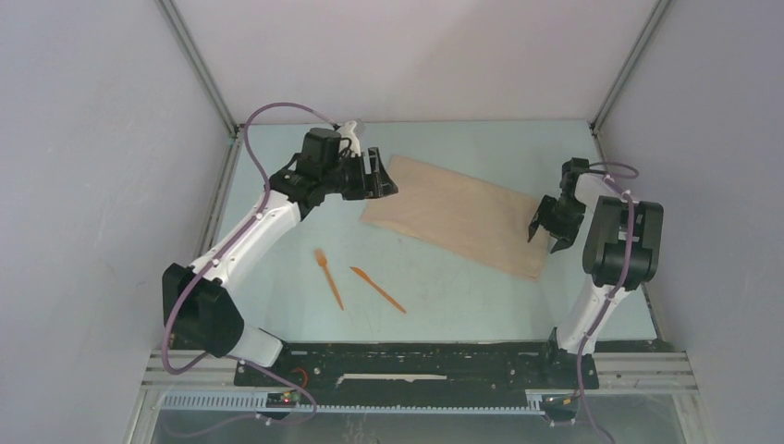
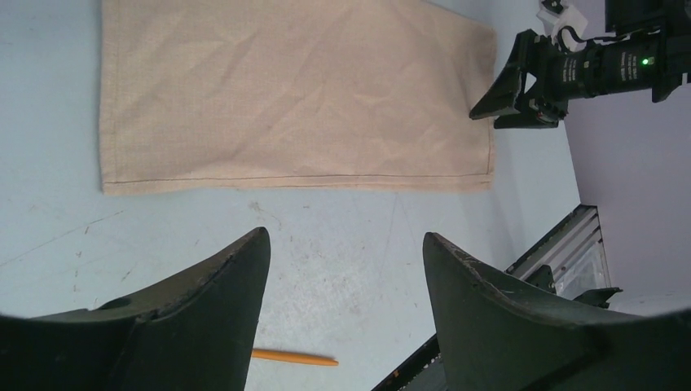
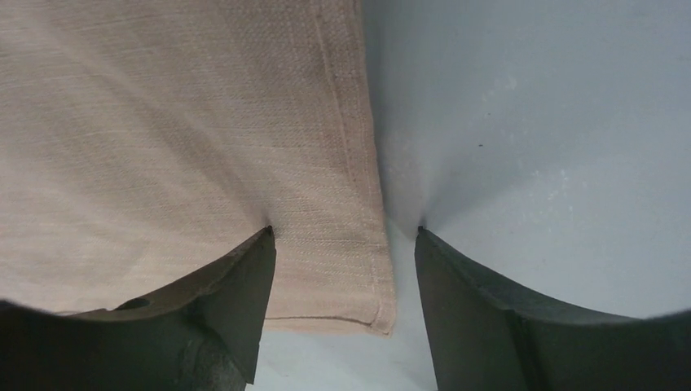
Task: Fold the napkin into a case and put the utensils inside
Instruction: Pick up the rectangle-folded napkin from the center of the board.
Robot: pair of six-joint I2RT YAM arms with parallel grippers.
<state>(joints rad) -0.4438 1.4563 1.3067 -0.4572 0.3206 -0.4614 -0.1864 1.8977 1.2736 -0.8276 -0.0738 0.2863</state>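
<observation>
The beige napkin (image 1: pixel 458 217) lies flat on the table as a wide oblong, slanting from back left to front right; no case is in view. My left gripper (image 1: pixel 384 176) hovers open at its left end, with nothing held between its fingers (image 2: pixel 244 269). My right gripper (image 1: pixel 545 231) stands open over the napkin's near right corner (image 3: pixel 358 277), one fingertip on the cloth, the other on the table. The orange fork (image 1: pixel 328 276) and orange knife (image 1: pixel 377 289) lie side by side in front of the napkin. One orange tip (image 2: pixel 295 357) shows in the left wrist view.
Grey walls with metal corner posts (image 1: pixel 199 69) close in the pale blue table (image 1: pixel 462 296). A black base rail (image 1: pixel 416 365) runs along the near edge. A purple cable (image 1: pixel 263 157) loops over the left arm.
</observation>
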